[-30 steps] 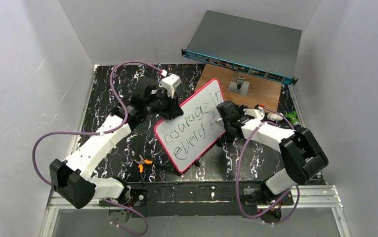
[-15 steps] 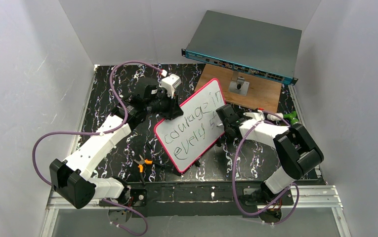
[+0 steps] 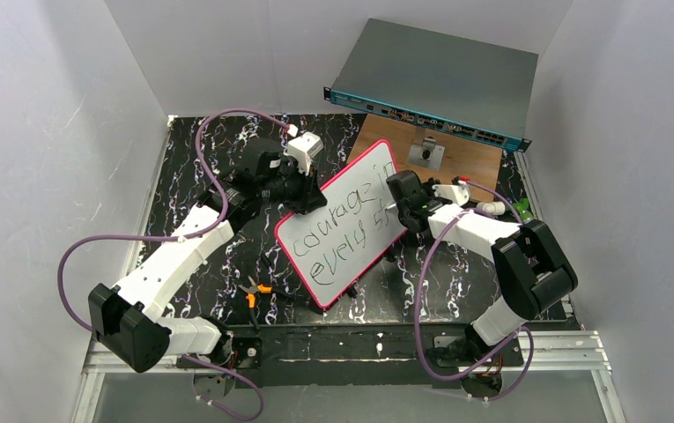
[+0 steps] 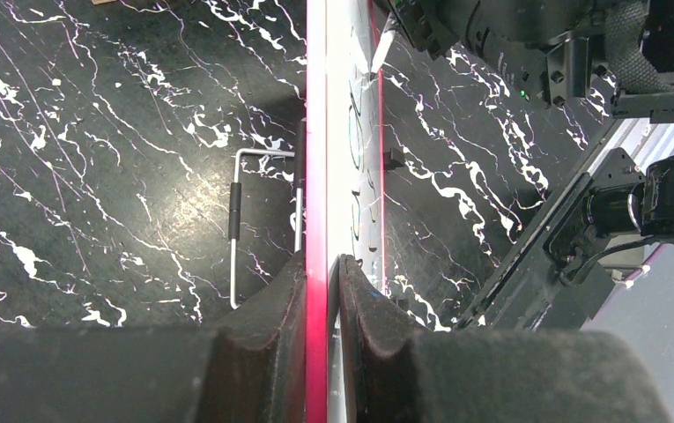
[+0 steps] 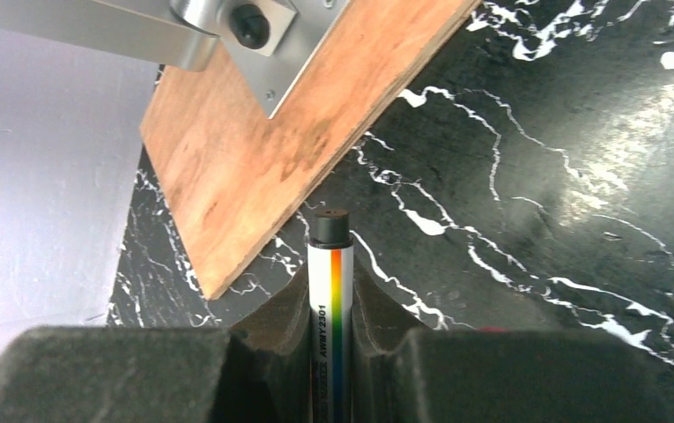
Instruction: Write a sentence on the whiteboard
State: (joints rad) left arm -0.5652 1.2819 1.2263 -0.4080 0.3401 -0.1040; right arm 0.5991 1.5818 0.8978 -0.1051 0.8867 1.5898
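While the left pincer [image 4: 323,275] stays clamped on the pink-framed white rectangular whiteboard [image 3: 337,196], propped tilted mid black marbled surface [image 3: 190,176], the right pincer [image 5: 330,284], gripping a rainbow-striped white marker [image 5: 330,256], has edged farther away; the black handwritten sentence [image 3: 344,231] gains a stroke.

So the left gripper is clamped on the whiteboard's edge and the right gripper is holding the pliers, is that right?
Not quite. The right gripper holds a marker, as the right wrist view shows. The left gripper is indeed clamped on the whiteboard's edge.
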